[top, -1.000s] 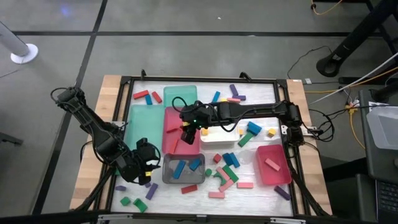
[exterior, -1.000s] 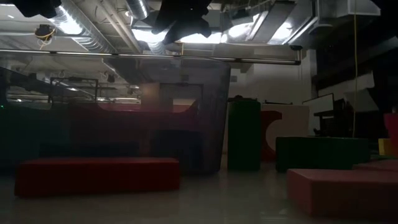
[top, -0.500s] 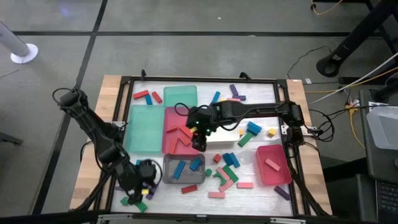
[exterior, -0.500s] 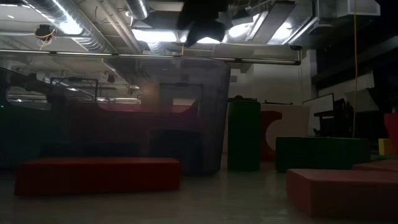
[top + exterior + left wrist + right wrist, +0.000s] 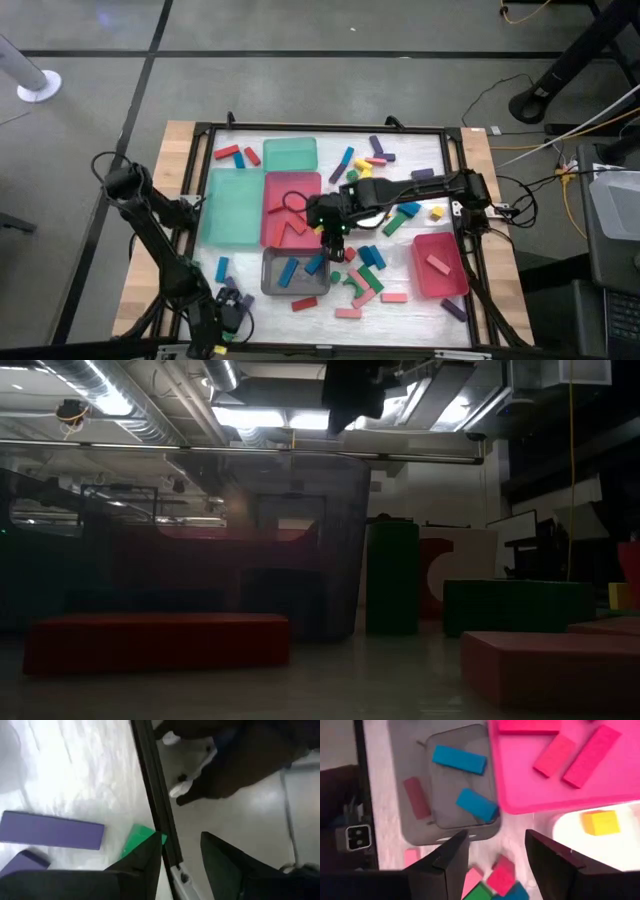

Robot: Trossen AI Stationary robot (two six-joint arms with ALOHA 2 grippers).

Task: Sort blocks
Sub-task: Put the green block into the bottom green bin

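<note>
The blocks [image 5: 366, 282] are small, smooth, solid-coloured bars and cubes scattered over the pale, faintly grained table [image 5: 430, 160], which is edged by a black metal frame [image 5: 330, 128]. Some lie loose in a mixed cluster of green, blue, red and pink near the front middle; others sit in shallow rectangular trays with rounded corners. The red tray [image 5: 290, 205] holds red bars, the grey tray [image 5: 278, 285] holds two blue bars [image 5: 459, 759], the white tray [image 5: 600, 832] holds a yellow cube [image 5: 601, 822], and the pink tray [image 5: 440, 265] holds one pink bar. Two green trays [image 5: 232, 205] lie at the left and back.

The right gripper [image 5: 335, 240] hangs above the gap between the red, grey and white trays, its two dark fingers [image 5: 451, 857] spread apart with nothing between them.

The left gripper [image 5: 228, 315] is down at the table's front left corner, its fingers [image 5: 145, 857] apart and straddling the black frame rail, empty. A purple bar [image 5: 50, 831] and a green block [image 5: 137, 837] lie just inside the rail beside it.
</note>
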